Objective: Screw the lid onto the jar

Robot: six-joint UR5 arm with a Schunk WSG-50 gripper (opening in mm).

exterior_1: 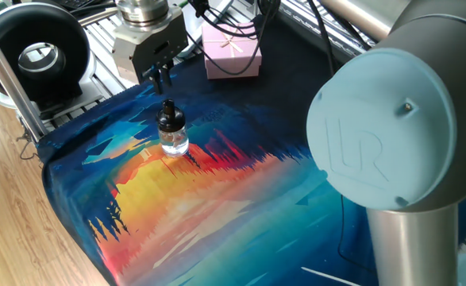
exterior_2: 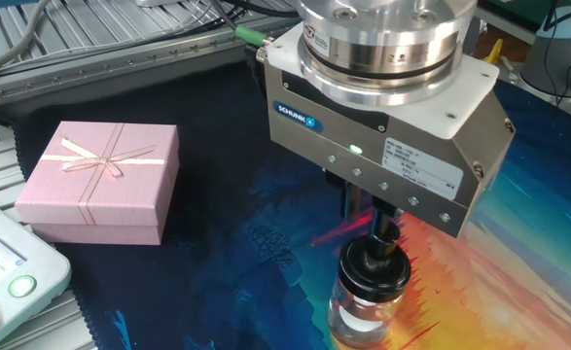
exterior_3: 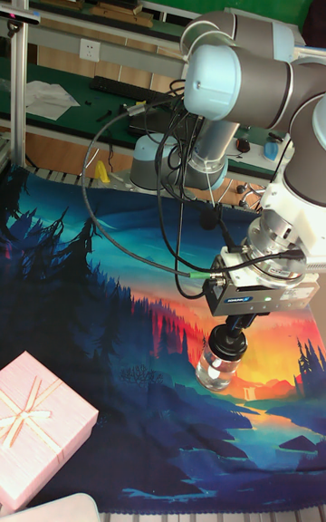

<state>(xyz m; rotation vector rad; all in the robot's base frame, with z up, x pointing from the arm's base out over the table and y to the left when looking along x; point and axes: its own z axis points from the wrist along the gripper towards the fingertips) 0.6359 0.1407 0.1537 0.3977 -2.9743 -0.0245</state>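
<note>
Lid is sitting on the jar, and the jar is standing upright on the painted cloth, so I am judging the screwing step to be at or near its end; whether the threads are fully seated I cannot tell from these views. My claw is hanging above the lid, a little toward the pink box, and in the one fixed view there is clear air between my fingertips and the knob. In the other fixed view my fingers are appearing just over the cap, though the housing is hiding most of them. The fingers are looking close together and are gripping nothing, but I cannot tell for certain whether they are parted or closed. If the cap needs another turn, I am expecting to come straight down, centre over the knob and close on it before twisting; otherwise, pulling clear is what remains.
</note>
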